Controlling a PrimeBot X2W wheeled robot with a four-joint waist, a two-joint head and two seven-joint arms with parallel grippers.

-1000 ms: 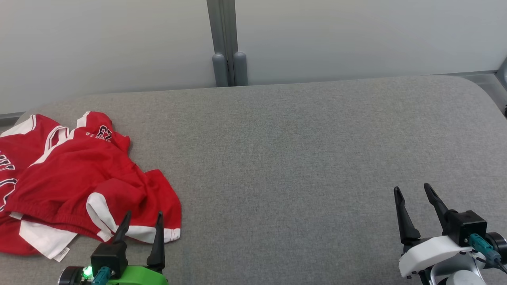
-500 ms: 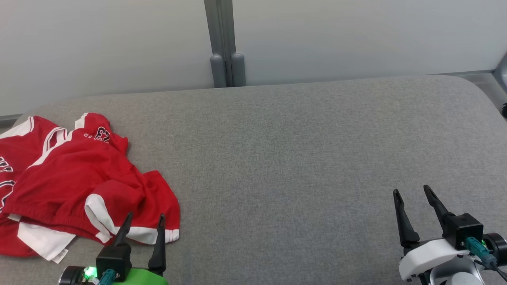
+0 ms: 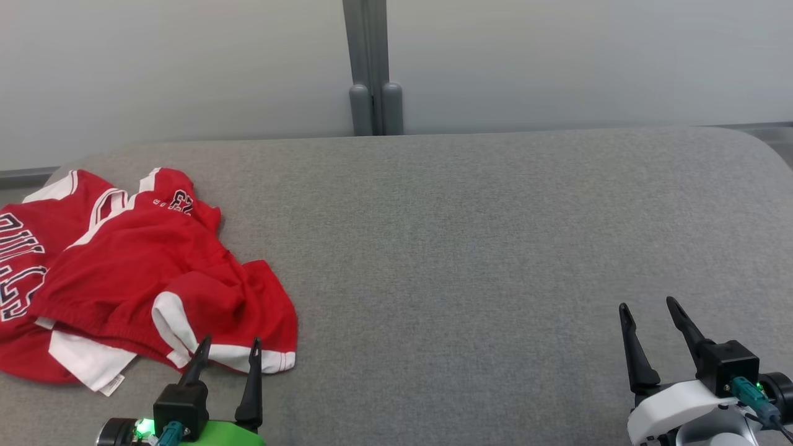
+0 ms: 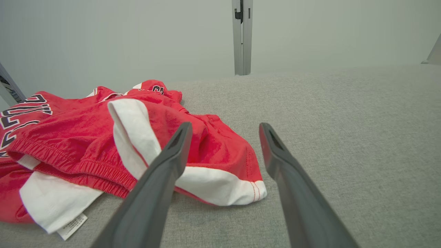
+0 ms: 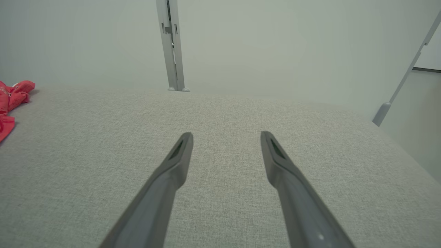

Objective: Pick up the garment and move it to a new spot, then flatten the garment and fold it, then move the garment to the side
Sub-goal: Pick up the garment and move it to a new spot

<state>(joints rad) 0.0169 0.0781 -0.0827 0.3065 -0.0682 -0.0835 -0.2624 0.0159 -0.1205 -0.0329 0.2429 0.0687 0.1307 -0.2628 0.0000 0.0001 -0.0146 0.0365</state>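
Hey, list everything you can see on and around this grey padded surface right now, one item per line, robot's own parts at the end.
garment: one, red with white trim and dark lettering, crumpled at the surface's left side
padded surface: one, grey, across the foreground
post: one, grey, upright against the wall behind the surface
wall: one, pale, at the back
left end effector: one, dark fingers, green body, open, by the garment's near hem
right end effector: one, dark fingers, white body, open, over bare surface, lower right

Grey fabric-covered surface (image 3: pixel 471 248); crumpled red-and-white garment (image 3: pixel 142 279) lying at its left end.
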